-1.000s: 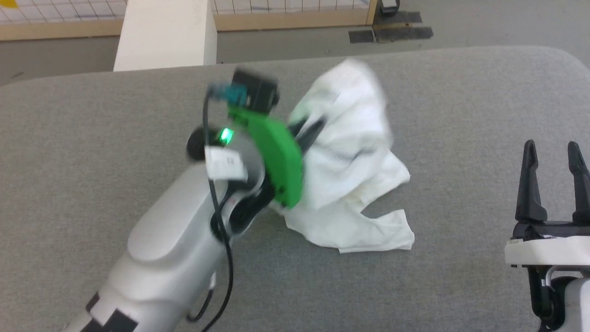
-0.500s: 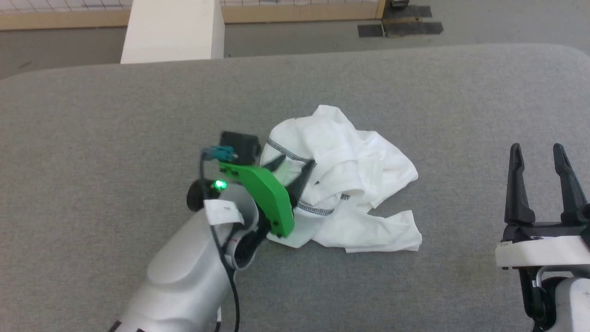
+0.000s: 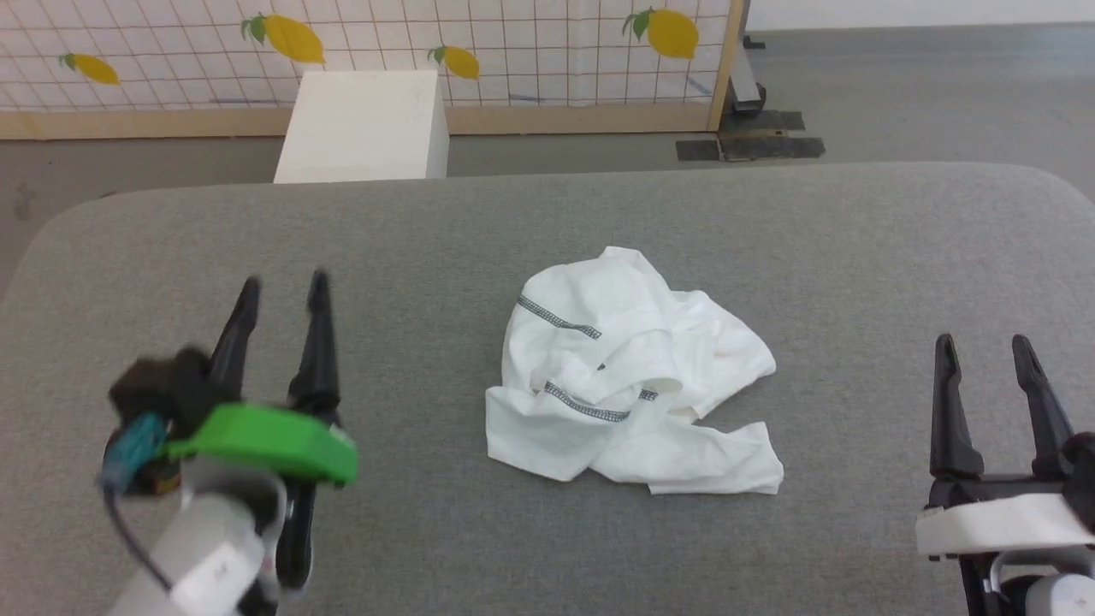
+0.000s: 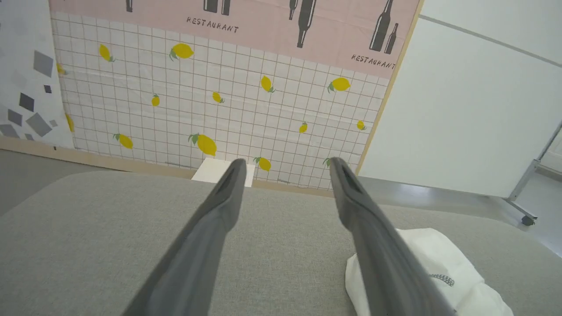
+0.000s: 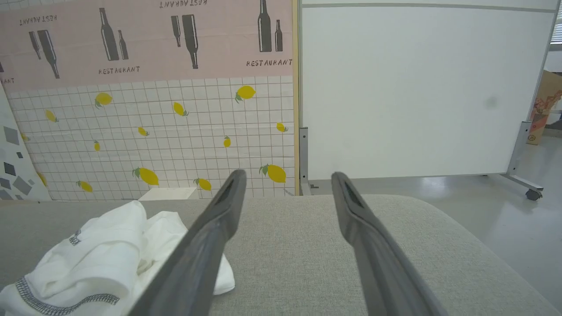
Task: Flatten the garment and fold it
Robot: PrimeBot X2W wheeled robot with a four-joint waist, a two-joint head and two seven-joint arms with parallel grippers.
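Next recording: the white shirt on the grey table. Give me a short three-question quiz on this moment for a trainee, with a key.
1. True or false: the left claw is shut on the garment.
2. Pick one: the garment lies A) spread flat, B) crumpled in a heap, C) folded in a neat rectangle.
3. Fill the gap: the right claw stands ___ and holds nothing.

Key
1. False: the left claw is open, off to the garment's left side and apart from it.
2. B
3. open
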